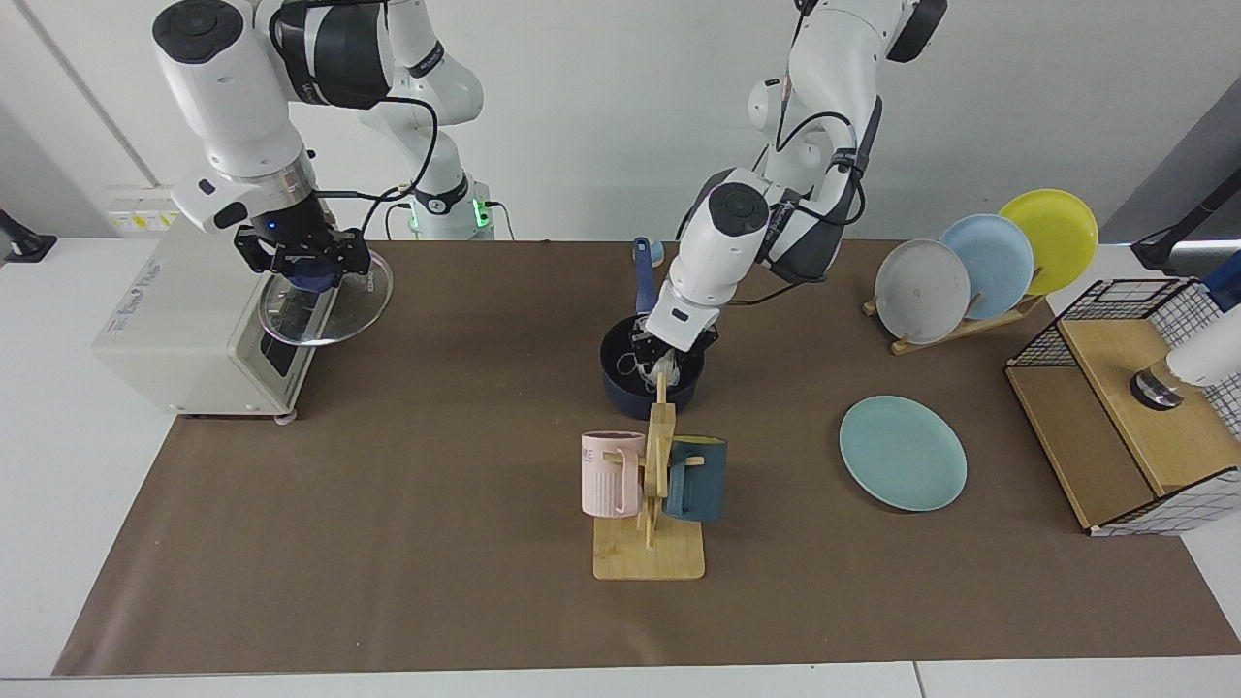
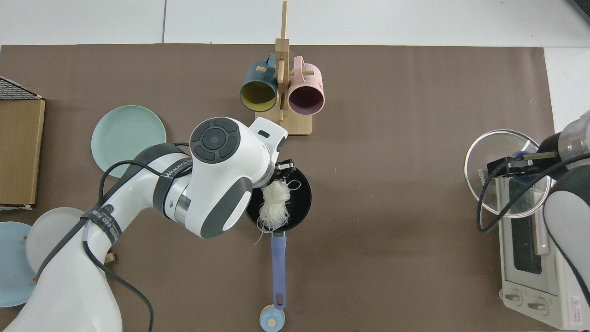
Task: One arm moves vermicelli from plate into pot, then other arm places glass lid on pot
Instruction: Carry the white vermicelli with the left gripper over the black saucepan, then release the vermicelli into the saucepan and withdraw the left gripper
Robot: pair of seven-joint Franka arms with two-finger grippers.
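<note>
The dark navy pot (image 1: pixel 618 378) (image 2: pixel 302 199) stands mid-table, its blue handle (image 2: pixel 278 267) pointing toward the robots. My left gripper (image 1: pixel 662 359) is down inside the pot's mouth, shut on the white vermicelli (image 1: pixel 665 369) (image 2: pixel 275 203). The tangle hangs into the black inside, and a few strands trail over the rim by the handle. The pale teal plate (image 1: pixel 903 453) (image 2: pixel 128 134) lies bare. My right gripper (image 1: pixel 308 268) (image 2: pixel 518 165) is shut on the blue knob of the glass lid (image 1: pixel 341 308) (image 2: pixel 494 157), held over the toaster oven's edge.
A wooden mug rack (image 1: pixel 649 543) with a pink and a dark teal mug stands just in front of the pot. A rack of grey, light blue and yellow plates (image 1: pixel 987 264), a wire basket (image 1: pixel 1129 407), the toaster oven (image 1: pixel 179 330) and a small blue round thing (image 2: pixel 271 319) lie around.
</note>
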